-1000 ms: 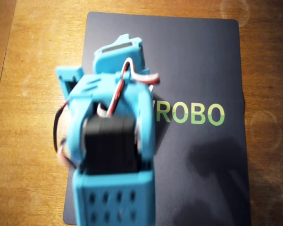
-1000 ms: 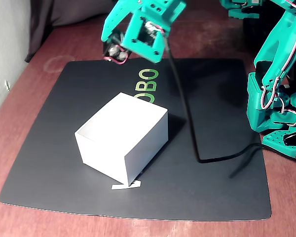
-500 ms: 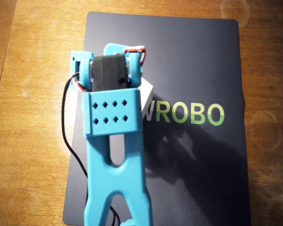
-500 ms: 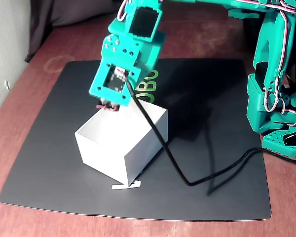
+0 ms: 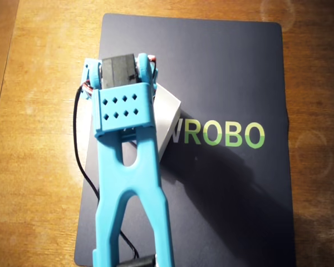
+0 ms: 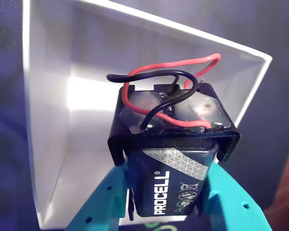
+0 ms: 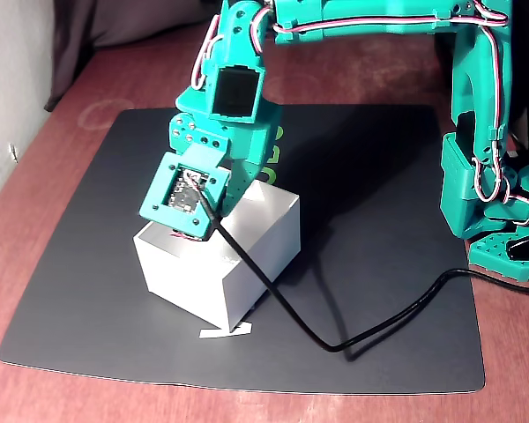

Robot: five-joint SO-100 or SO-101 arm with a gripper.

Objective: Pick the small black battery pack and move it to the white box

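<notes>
In the wrist view the small black battery pack, marked PROCELL and topped with a clip and red and black wires, sits between the teal fingers of my gripper, which is shut on it. It hangs over the open inside of the white box. The fixed view shows my gripper lowered at the top opening of the white box, with the battery hidden behind the wrist housing. From overhead the arm covers most of the box.
The box stands on a black mat with green ROBO lettering on a wooden table. A black cable trails from the wrist across the mat. The arm's base stands at the right. White lettering on the mat shows in front of the box.
The arm has come down, with only a small shift sideways. The gripper, still holding the battery pack, now sits lower at the box opening.
</notes>
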